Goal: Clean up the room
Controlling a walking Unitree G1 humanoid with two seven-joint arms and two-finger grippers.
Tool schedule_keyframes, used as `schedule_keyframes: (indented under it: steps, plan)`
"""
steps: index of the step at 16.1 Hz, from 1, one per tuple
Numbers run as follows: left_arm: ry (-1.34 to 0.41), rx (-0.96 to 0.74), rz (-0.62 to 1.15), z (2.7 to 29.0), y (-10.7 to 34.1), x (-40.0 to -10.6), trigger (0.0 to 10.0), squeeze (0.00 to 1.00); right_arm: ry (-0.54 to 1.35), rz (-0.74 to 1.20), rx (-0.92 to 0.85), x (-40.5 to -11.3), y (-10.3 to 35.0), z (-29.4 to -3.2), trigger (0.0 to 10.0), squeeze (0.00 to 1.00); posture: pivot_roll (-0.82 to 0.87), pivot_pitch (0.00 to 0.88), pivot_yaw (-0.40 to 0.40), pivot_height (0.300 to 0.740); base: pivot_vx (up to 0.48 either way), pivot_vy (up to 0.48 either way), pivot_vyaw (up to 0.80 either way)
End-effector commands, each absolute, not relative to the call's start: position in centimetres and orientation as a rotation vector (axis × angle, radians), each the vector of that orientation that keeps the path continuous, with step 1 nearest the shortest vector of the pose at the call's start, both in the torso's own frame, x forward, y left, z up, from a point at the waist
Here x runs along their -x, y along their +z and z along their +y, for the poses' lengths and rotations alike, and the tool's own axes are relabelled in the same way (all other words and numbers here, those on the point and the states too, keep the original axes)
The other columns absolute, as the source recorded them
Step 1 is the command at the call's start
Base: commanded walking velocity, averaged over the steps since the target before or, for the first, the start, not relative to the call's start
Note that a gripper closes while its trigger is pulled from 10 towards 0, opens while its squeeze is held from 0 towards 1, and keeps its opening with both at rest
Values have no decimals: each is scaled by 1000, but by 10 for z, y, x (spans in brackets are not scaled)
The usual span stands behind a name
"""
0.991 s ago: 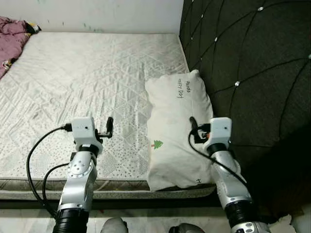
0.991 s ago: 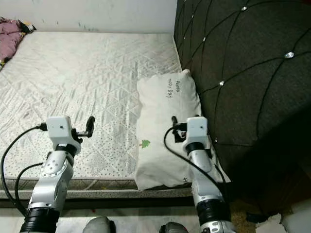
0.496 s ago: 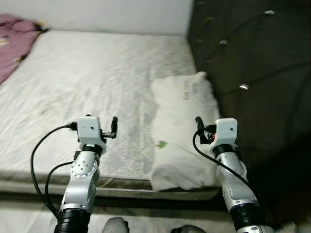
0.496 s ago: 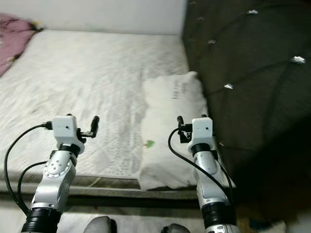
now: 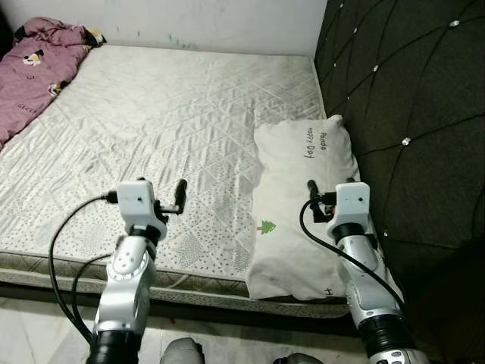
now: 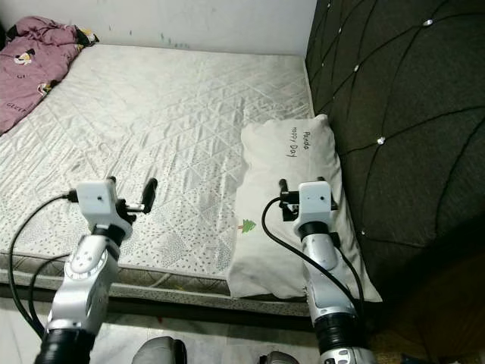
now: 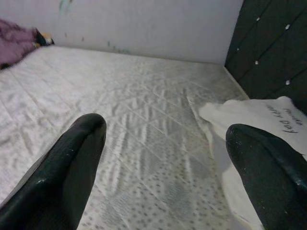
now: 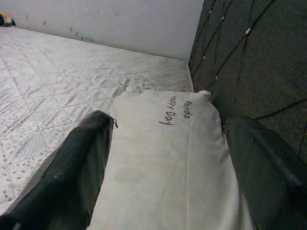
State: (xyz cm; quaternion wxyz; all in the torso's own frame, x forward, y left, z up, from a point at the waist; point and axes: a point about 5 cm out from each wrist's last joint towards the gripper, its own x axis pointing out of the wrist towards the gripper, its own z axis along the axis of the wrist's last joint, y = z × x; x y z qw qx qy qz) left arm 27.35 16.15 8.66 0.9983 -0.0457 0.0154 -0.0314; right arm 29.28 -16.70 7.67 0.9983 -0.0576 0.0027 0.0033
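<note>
Eye views: quilted white mattress [image 5: 167,129], diamond stitching, dotted patches near the front edge. Soft white pillow [image 5: 303,197], elongated, lying flat along the mattress's right edge, long side against the headboard [image 5: 409,91]; handwritten lettering near the far end, small green tree print near the front. Headboard dark, tufted, with shiny studs. Crumpled pink blanket [image 5: 34,72] at the far left corner, well apart from both arms. Left claw [image 5: 180,196] raised over the front part of the mattress, left of the pillow, not touching it. Right claw [image 5: 311,191] held above the pillow's front half.

Left wrist view: two thick black fingers [image 7: 72,163] spread wide, nothing between them. Beyond them wrinkled quilted mattress [image 7: 144,120], pillow [image 7: 254,115] off to one side near the headboard [image 7: 273,43], blanket [image 7: 17,40] far back by the wall [image 7: 144,24].

Right wrist view: fingers [image 8: 76,167] spread wide, empty. Pillow [image 8: 168,158] directly between and ahead of them, smooth fabric, lettering legible as "Panda Happy Day". Tufted headboard [image 8: 249,62] just beside the pillow.
</note>
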Motion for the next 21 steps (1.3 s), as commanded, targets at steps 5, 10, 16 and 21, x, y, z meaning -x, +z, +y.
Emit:
schedule_keyframes:
  steps: [5,10,16,21]
  plan:
    - [-59,65,-19,159,90,-275,10000,0,28,6,57,-295,80,-164,10000,0,47,0,-8,740,0,0,0]
    - [-59,174,18,158,87,-273,10000,0,27,15,34,-295,79,-168,10000,0,44,0,-8,740,0,0,-160]
    - [-80,178,10,158,88,-274,10000,0,30,26,34,-296,78,-167,10000,0,45,0,-8,740,0,85,-133]
    - [-87,180,9,157,88,-275,10000,0,35,28,52,-296,76,-168,10000,0,45,0,-8,740,0,440,-480]
